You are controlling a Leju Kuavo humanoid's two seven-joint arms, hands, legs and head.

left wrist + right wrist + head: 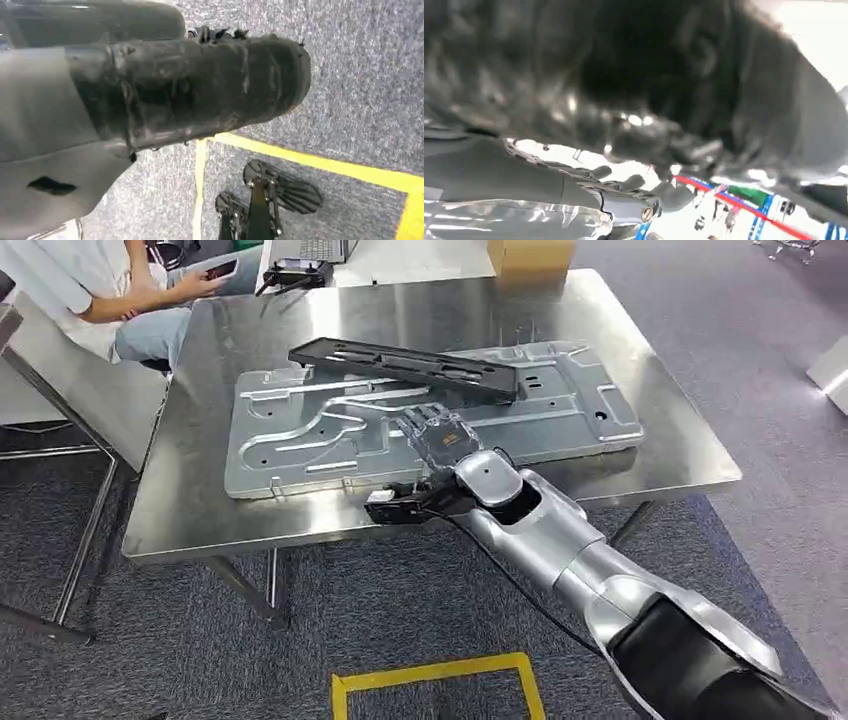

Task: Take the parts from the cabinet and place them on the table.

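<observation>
A large silver stamped metal panel [300, 430] lies flat on the steel table [650, 455]. A long black plastic part [410, 367] rests across the panel's far side. My right hand [440, 437] is held palm down above the front part of the panel, just in front of the black part, fingers stretched out and holding nothing. In the right wrist view its fingers [624, 182] show against the bright room, with a blurred dark shape close above them. My left hand [190, 85] hangs over the floor as a dark bulk, and its fingers cannot be made out.
A person [120, 290] sits at the table's far left corner holding a phone. A cardboard box [530, 260] stands beyond the far edge. A grey chair frame [80, 420] is at the left. Yellow tape [440, 672] marks the carpet near my feet.
</observation>
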